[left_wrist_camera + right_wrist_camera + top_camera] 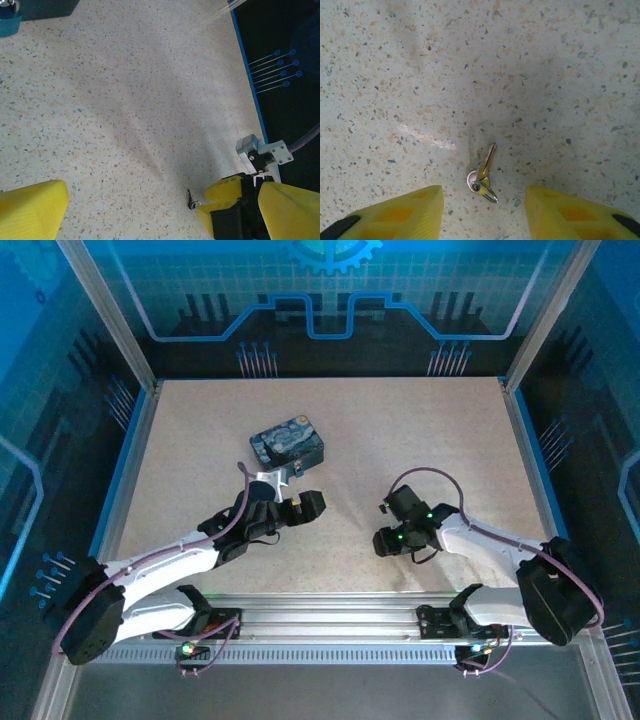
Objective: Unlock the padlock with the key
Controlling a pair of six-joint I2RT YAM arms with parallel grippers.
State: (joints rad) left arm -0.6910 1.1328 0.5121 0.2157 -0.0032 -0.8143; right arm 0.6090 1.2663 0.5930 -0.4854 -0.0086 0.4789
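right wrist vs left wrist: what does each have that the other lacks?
Right wrist adds: the key close up, ring and blade clear, lying between the right gripper with its jaws open either side, not touching it. Left wrist adds: a corner of the tin top left, the table at its blue edge, and the dark wall beyond. Both: the key flat on the speckled table.

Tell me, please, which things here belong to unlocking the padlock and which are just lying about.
For the job:
- key, lying on its ring between the right pincer's open fingers
- padlock, probably the small silvery piece at the front of the blue painted tin

Just lying about:
- the blue painted tin itself
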